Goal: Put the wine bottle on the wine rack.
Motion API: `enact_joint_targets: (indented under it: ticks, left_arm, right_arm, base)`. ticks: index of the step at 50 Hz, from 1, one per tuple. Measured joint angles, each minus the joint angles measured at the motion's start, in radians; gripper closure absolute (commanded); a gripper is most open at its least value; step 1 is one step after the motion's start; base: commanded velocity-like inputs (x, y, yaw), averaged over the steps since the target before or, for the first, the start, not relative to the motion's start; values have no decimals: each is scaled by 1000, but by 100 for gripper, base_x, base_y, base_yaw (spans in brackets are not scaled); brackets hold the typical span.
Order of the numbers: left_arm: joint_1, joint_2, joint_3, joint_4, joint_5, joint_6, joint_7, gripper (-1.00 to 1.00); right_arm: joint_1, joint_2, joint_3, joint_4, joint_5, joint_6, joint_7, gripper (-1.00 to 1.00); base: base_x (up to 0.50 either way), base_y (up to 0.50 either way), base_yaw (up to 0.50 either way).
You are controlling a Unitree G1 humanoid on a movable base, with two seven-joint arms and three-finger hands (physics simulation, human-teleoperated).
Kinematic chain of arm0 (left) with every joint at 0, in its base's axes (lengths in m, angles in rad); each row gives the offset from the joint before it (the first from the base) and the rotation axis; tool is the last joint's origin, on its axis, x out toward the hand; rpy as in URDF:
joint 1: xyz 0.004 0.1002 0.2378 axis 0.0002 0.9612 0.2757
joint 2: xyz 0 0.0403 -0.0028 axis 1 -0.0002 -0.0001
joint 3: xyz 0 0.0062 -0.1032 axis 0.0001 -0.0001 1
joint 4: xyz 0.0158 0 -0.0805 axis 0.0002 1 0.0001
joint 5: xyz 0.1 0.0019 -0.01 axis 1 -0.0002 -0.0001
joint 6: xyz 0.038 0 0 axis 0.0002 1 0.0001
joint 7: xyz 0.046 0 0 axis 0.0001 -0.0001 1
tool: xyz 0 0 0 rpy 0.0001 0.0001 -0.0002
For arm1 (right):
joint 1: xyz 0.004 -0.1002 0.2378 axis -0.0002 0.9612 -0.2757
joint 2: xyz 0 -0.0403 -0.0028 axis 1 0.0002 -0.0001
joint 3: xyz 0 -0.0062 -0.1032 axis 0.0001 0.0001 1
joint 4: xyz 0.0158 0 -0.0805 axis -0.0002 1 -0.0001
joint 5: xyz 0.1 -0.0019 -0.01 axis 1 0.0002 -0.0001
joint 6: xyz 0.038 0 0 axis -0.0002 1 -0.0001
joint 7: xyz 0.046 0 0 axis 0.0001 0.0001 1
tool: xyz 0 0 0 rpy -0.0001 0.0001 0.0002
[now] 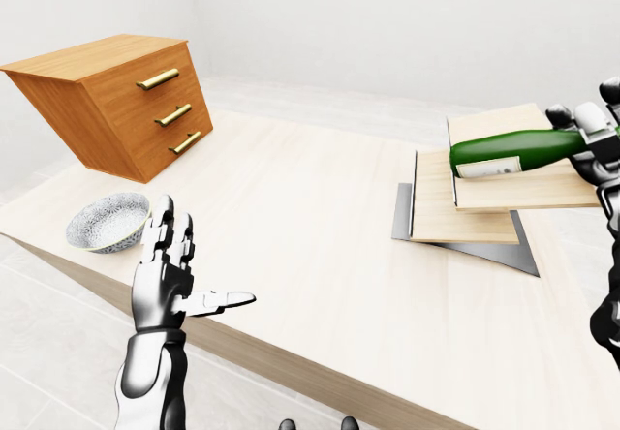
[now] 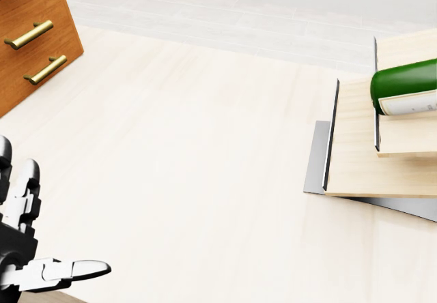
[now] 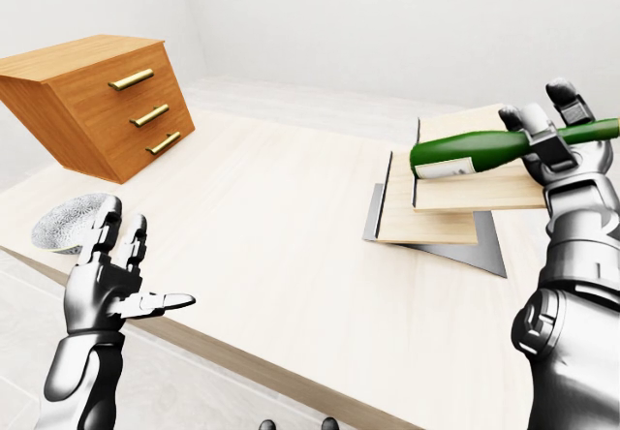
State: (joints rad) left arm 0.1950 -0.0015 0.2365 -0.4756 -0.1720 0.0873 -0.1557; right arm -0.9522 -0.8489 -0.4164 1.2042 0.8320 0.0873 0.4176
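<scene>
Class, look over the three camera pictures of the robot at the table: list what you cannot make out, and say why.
- Wine bottle: whether it touches the wine rack cannot be told.
- Bottle neck, right-eye view: part hidden by the right hand.
- Head view: right edge cuts off bottle and rack.
- Bowl: the left hand covers its right edge in the right-eye view.

Glossy green glass wine bottle (image 3: 475, 149), pale matt wooden wine rack (image 1: 484, 207)
</scene>
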Motion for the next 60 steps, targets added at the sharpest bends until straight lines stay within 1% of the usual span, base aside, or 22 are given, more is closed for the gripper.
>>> enact_joint_targets:
  ticks: [2, 4, 5, 6, 7, 8, 9, 10, 11, 33, 60]
  left_arm:
    - [0, 0, 0, 0, 0, 0, 0, -100]
    - [-1, 0, 0, 1, 0, 0, 0, -100]
    - [-1, 0, 0, 1, 1, 0, 0, -100]
    - [-1, 0, 0, 2, 1, 0, 0, -100]
    - [-1, 0, -1, 2, 1, 0, 0, -100]
    - [-2, 0, -1, 2, 1, 0, -1, -100]
    - [-2, 0, -1, 3, 1, 0, -1, -100]
    - [-2, 0, -1, 3, 1, 0, -1, -100]
    - [-2, 0, -1, 3, 1, 0, -1, -100]
    - [-2, 1, 3, 12, 0, -3, -4, -100]
    - [4, -1, 2, 11, 0, -5, -7, -100]
  right_arm:
    - [4, -3, 2, -2, 1, 0, -2, 10]
    - [7, -4, 3, -3, 7, 0, -1, 0]
    - [9, -5, 3, -4, 9, 0, -1, -6]
    - [10, -5, 3, -5, 12, 0, -1, -22]
    - [11, -6, 3, -6, 15, 0, -1, -31]
    - [11, -6, 4, -7, 17, 0, -2, -31]
    - [12, -7, 4, -8, 20, 0, -2, -65]
    - [13, -7, 4, -9, 22, 0, -3, -87]
    - [14, -8, 4, -10, 24, 0, -3, -100]
    - [61, -56, 1, -23, 17, 0, -26, -100]
    - [167, -147, -37, -93, 82, 0, -46, -100]
  base:
    - [0, 0, 0]
    - [0, 0, 0]
    - [0, 0, 0]
    - [0, 0, 0]
    - [0, 0, 0]
    - [0, 0, 0]
    - [0, 0, 0]
    - [0, 0, 0]
    - [0, 0, 0]
    - [0, 0, 0]
    - [0, 0, 0]
